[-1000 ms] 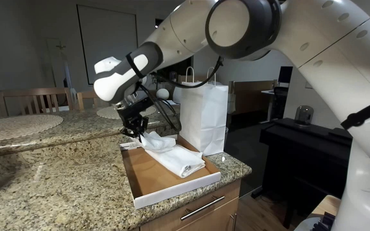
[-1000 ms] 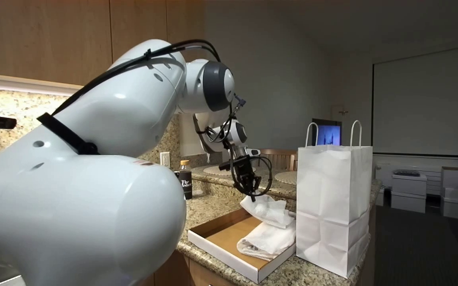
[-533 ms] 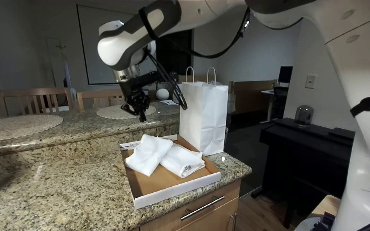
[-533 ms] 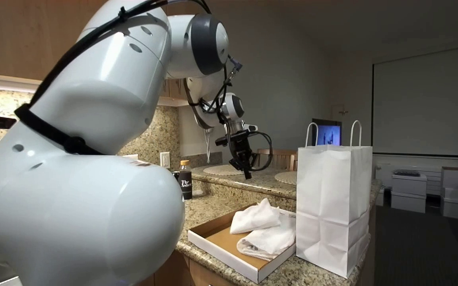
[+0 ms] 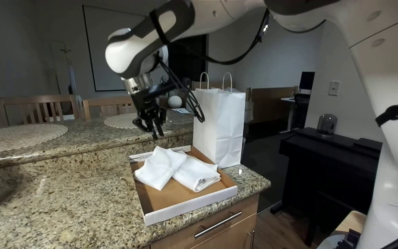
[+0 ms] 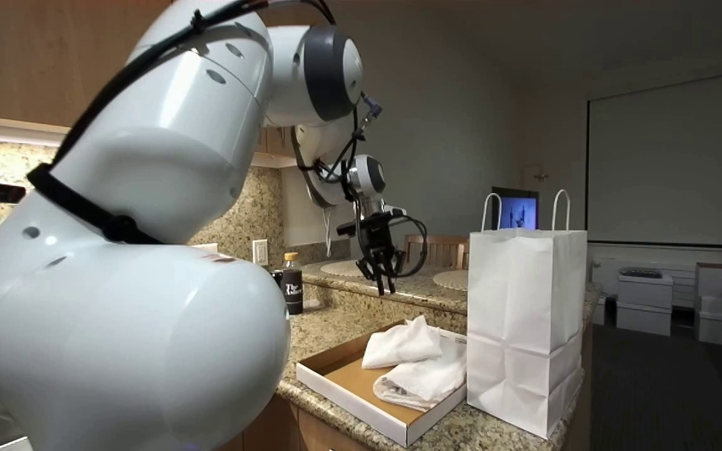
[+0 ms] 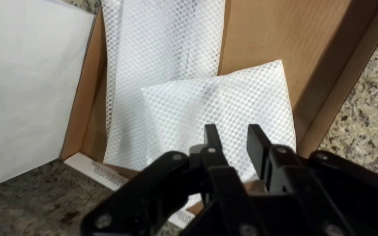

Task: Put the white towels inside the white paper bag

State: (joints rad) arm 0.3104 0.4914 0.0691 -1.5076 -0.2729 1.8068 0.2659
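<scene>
Two white towels lie overlapping in the shallow cardboard tray (image 5: 171,199). The upper towel (image 5: 159,167) is a rumpled square resting partly across the lower towel (image 5: 199,174), which is folded long. My gripper (image 5: 158,134) hangs in the air above the upper towel, tilted a little, in both exterior views. In the wrist view, the black fingers (image 7: 212,137) stand apart, with only a view of the towel far below between them. Right beside the tray the white paper bag (image 6: 517,313) stands upright, both loop handles up; its inside is hidden.
A raised granite ledge with woven placemats (image 5: 126,121) runs behind the tray. The counter (image 5: 64,200) stretches off to one side, with a dark bottle (image 6: 293,288) on it. The bag stands close to the counter's edge.
One second ago my gripper was at the raised upper towel; it has since risen clear. That towel dropped and spread out in the tray. The fingers, together a moment ago, have parted.
</scene>
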